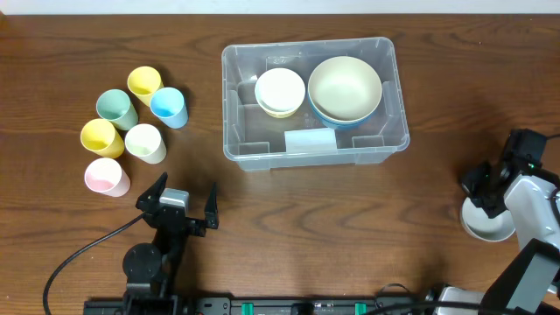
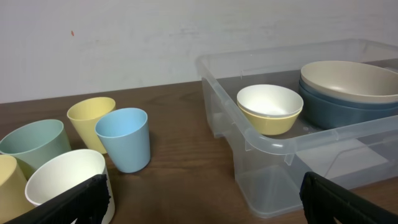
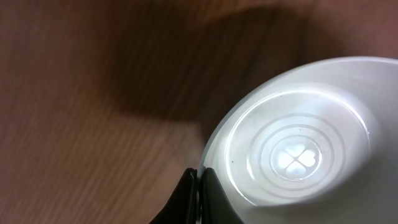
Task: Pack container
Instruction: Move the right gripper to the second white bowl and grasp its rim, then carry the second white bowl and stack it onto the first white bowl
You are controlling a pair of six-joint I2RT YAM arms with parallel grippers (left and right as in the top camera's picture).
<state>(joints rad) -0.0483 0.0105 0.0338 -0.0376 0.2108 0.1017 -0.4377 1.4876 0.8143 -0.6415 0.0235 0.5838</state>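
The clear plastic container point(image 1: 315, 149) stands at the table's middle back and holds a white bowl nested in a yellow one point(image 1: 280, 91) and a cream bowl nested in a blue one point(image 1: 345, 89). It also shows in the left wrist view point(image 2: 267, 146). My right gripper point(image 3: 199, 183) is at the far right, shut on the rim of a white bowl point(image 1: 486, 226) with a clover pattern inside point(image 3: 298, 155). My left gripper point(image 1: 185, 208) is open and empty at the front left, facing the cups and the container.
Several cups stand at the left: yellow point(image 1: 144, 83), blue point(image 1: 169, 107), green point(image 1: 116, 108), another yellow point(image 1: 101, 137), white point(image 1: 145, 143) and pink point(image 1: 106, 177). The blue cup point(image 2: 124, 138) is nearest the container's left wall.
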